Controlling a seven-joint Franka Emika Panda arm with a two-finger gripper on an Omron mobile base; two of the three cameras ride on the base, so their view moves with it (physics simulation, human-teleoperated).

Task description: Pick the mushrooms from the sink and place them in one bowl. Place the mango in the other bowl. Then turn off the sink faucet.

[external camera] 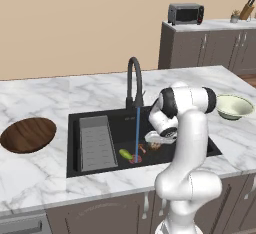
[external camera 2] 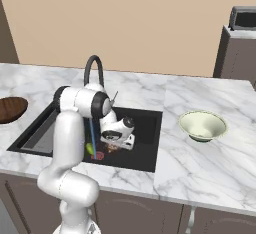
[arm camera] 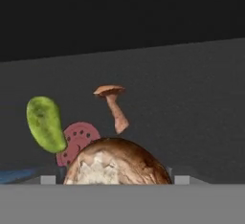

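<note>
Gripper (external camera: 156, 146) lowered into the sink (external camera: 210, 148), just right of the red drain (arm camera: 78, 141). Round tan-brown mushroom (arm camera: 117, 163) directly ahead of the hand, at the very bottom of the hand view, between the two finger tips (arm camera: 48, 179). Whether the pads touch the cap: cannot tell, contact hidden by the lower edge of the view. Jaws apparently spread about the cap's width; grip not confirmed. Judged step: closing on this first mushroom before lifting it toward the wooden bowl (external camera: 28, 134), well left of the sink.

Cap: domed, glossy brown above, pale mottled patch on the near side; no clear long axis, so likely graspable from any side.

Second mushroom (arm camera: 112, 107) beyond the first, farther from the hand: reddish-brown, flat small cap uppermost, short stem slanting down to the right, away from the drain. Mango (arm camera: 46, 124) left of the drain in the hand view: yellow-green, elongated, long axis steeply tilted. Faucet (external camera: 134, 80) behind the sink, blue water stream (external camera: 137, 133) falling onto the drain. Cream-green bowl (external camera: 234, 106) on the counter right of the sink.
</note>
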